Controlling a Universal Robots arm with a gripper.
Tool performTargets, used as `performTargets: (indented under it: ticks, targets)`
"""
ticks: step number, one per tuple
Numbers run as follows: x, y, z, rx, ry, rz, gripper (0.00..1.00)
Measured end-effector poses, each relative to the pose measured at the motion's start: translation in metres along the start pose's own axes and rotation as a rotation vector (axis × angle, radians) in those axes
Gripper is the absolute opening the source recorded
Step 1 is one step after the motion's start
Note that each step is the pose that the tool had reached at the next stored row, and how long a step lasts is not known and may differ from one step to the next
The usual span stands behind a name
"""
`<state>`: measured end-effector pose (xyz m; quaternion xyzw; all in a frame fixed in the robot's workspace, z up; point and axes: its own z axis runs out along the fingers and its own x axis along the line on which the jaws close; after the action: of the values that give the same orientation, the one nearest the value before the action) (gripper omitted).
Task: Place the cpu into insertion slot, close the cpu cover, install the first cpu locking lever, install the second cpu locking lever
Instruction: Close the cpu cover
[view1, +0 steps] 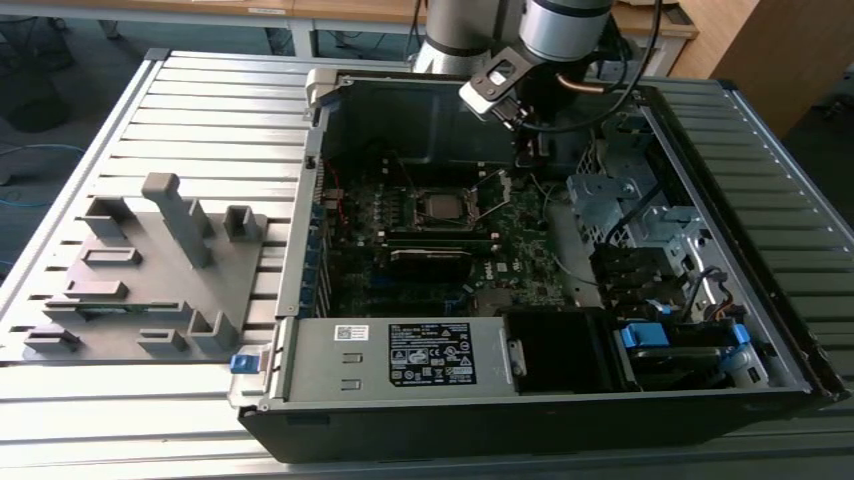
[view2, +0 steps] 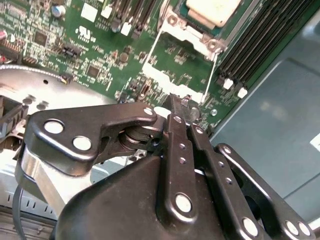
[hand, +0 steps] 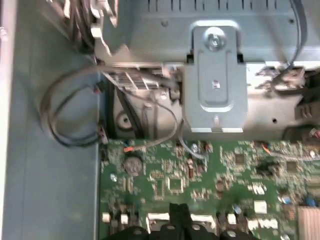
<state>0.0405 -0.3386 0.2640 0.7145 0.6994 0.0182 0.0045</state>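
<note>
On the slatted metal table (view1: 200, 110), an open computer case (view1: 787, 330) is lying on its side, and I am looking down into it from afar. Inside, the green motherboard (view1: 400, 235) is facing up. My arm is reaching into the case, and the gripper (view2: 184, 107) is hanging low over the board, just beside the socket.

In the second wrist view its jaws are sitting drawn together, with the tips meeting by the free edge of the cpu cover (view2: 153, 52). I cannot tell whether they are pinching that edge or not. The cover, a thin silvery frame, is standing swung open, away from the socket.

The cpu (view1: 438, 207) is lying in the socket, flat as far as I can judge.

What I am worrying about: the frame looks thin and slick, so if the tips are holding it, they could slip off and let it drop onto the chip. If the chip is sitting slightly askew, pressing the cover down could jam it.
</note>
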Motion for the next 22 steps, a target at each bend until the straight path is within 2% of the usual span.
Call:
performTargets:
  ticks: [3, 6, 22]
  targets:
    - [0.0002, 0.0052, 0.0003, 0.0, 0.0001, 0.0, 0.1]
    - [0.0002, 0.0075, 0.0011, -0.0001, 0.0001, 0.0, 0.1]
    - [-0.0002, 0.008, 0.0197, 0.0, 0.0, 0.0, 0.1]
